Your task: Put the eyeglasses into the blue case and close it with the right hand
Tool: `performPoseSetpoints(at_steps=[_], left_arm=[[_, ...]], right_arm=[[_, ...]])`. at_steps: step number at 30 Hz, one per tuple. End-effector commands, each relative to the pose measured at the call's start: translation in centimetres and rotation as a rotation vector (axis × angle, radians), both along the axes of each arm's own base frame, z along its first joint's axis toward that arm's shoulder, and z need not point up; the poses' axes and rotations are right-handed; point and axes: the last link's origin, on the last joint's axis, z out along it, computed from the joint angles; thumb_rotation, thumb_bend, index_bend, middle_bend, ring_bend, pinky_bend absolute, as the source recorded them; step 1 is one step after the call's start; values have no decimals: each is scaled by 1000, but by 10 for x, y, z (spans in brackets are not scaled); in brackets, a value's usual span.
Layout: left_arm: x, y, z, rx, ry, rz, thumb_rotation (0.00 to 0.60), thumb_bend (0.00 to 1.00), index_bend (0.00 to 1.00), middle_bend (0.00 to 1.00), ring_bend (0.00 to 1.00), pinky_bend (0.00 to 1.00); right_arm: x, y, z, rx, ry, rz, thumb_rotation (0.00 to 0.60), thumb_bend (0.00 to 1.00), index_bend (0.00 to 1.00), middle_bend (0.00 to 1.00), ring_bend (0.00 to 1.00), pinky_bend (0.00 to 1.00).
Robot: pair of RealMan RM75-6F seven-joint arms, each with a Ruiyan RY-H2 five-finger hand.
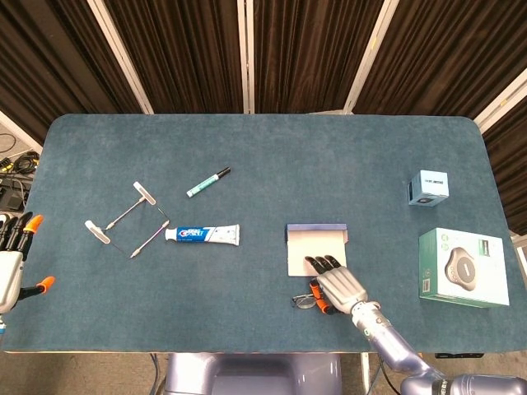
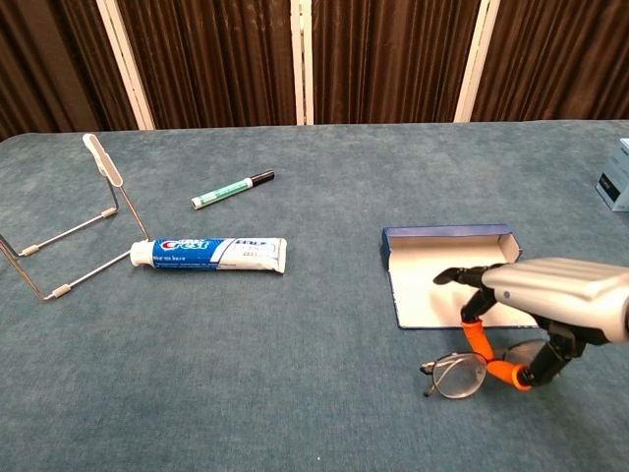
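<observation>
The silver right hand [image 2: 550, 300] hangs over the near edge of the teal cloth-covered counter [image 1: 329, 156], its orange-tipped thumb and a finger pinching the thin wire-framed eyeglasses [image 2: 454, 376] at the bridge. The glasses look tilted, one round lens low by the cloth, just in front of the flat blue case [image 2: 444, 269], which lies open with its pale lining showing. The other dark fingers [image 2: 454, 276] reach forward over the case's near part.

The left hand [image 1: 11, 255] sits far off at the counter's left edge, holding nothing, its orange-tipped fingers apart.

Further left lie a white-and-blue toothpaste tube [image 2: 211, 253], a green-and-white marker with a black cap [image 2: 232, 189] beyond it, and a bent wire stand with white end pads [image 2: 69, 231] beside the tube. On the right side of the counter are a small pale blue box [image 1: 428, 188] and a larger green-and-white carton [image 1: 462, 267].
</observation>
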Motion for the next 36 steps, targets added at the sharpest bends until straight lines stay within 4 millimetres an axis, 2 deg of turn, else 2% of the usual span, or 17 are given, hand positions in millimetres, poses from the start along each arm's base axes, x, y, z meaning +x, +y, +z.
performPoseSetpoints(at_steps=[1,6,9,12,20,36], left_arm=[[0,0,0,-1,-1,0,600,0,0,0,0,0],[-1,2,0,-5,-3,4,600,0,0,0,0,0],[-3,4,1,-4,-7,12,600,0,0,0,0,0],[-5,5,2,-3,-11,20,600,0,0,0,0,0],[-10,10,4,1,-17,41,600,0,0,0,0,0],[-14,14,4,-2,-18,59,600,0,0,0,0,0]], right_arm=[[2,-3,3,-10,-6,1,600,372,611,0,0,0],[8,-17,9,-45,-14,13,600,373,612,0,0,0],[16,-46,14,-111,-36,0,600,372,612,0,0,0],[20,-62,15,-140,-44,-8,600,372,612,0,0,0],[30,-92,12,-179,-38,-28,600,372,613,0,0,0],[33,-97,-7,-164,-4,-3,600,372,615,0,0,0]])
